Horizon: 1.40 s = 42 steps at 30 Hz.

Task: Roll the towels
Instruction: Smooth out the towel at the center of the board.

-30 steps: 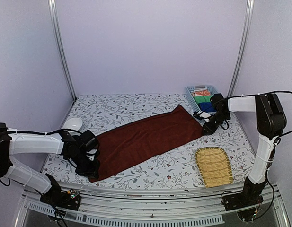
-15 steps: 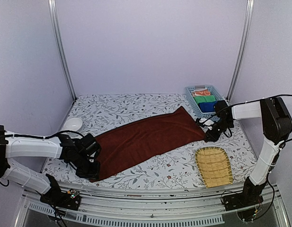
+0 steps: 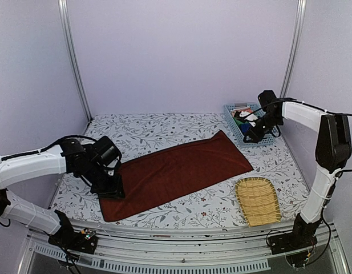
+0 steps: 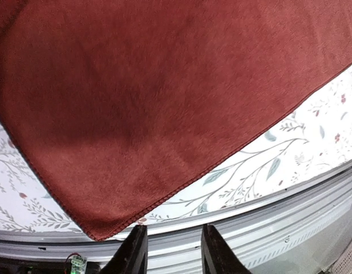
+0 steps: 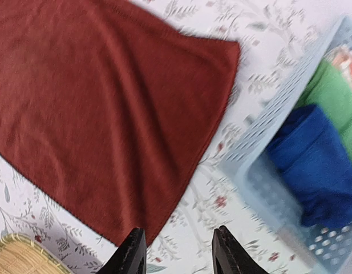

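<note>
A dark red towel (image 3: 176, 171) lies flat and spread on the floral table, running from near left to far right. It fills the upper part of the left wrist view (image 4: 164, 97) and the left part of the right wrist view (image 5: 107, 108). My left gripper (image 3: 110, 187) is open and empty, raised over the towel's near left end. My right gripper (image 3: 251, 130) is open and empty, lifted above the table by the blue basket (image 3: 228, 111), clear of the towel's far right corner. Folded green (image 5: 330, 85) and blue (image 5: 312, 165) towels lie in the basket.
A woven bamboo tray (image 3: 257, 200) sits at the near right. A white bowl (image 3: 88, 149) stands at the left, behind my left arm. The metal front rail of the table (image 4: 267, 222) shows just below the towel's near corner.
Both grippers have let go of the towel's ends and risen. The right arm swung back and up toward the basket. The towel now lies flatter, its ends spread out.
</note>
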Each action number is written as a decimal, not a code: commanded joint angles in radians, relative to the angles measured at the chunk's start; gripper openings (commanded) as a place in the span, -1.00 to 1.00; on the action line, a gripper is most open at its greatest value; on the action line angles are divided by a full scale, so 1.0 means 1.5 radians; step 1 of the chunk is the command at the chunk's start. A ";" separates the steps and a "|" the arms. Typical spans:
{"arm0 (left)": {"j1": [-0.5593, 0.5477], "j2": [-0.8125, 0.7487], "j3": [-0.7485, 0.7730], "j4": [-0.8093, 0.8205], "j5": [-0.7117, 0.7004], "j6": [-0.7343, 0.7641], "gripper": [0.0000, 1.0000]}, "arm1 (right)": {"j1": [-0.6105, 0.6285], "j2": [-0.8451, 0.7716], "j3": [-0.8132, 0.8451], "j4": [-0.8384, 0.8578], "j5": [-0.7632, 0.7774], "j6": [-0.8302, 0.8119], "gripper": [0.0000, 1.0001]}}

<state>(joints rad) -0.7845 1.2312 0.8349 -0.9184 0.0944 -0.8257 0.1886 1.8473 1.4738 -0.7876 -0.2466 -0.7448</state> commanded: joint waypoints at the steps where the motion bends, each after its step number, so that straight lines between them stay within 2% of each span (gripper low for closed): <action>1: 0.060 0.002 0.062 -0.069 -0.056 0.069 -0.25 | 0.000 0.088 0.157 -0.053 -0.021 0.005 -0.13; 7: 0.163 0.014 0.062 0.075 -0.092 0.157 -0.11 | 0.001 0.280 0.427 -0.066 -0.032 0.055 -0.10; 12: 0.187 0.060 0.062 0.151 -0.088 0.200 -0.10 | 0.007 0.412 0.567 -0.033 -0.006 0.078 -0.04; 18: 0.188 0.113 0.064 0.167 -0.056 0.218 -0.10 | 0.033 0.441 0.566 0.026 -0.024 0.070 0.02; 26: 0.188 0.096 0.041 0.180 -0.055 0.218 -0.10 | 0.055 0.436 0.549 0.028 -0.022 0.045 0.04; 31: 0.188 0.095 0.030 0.183 -0.056 0.223 -0.09 | 0.076 0.376 0.478 0.114 0.084 0.039 0.11; 37: 0.187 0.089 0.017 0.188 -0.049 0.222 -0.09 | 0.061 0.411 0.484 0.102 0.197 0.042 0.14; 42: 0.188 0.078 0.007 0.192 -0.049 0.221 -0.08 | 0.001 0.412 0.479 0.078 0.215 0.097 0.13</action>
<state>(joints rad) -0.5102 1.3796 0.8639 -0.6479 0.0147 -0.5041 0.2790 2.4546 2.2127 -0.6411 -0.0185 -0.6621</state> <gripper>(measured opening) 0.457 0.570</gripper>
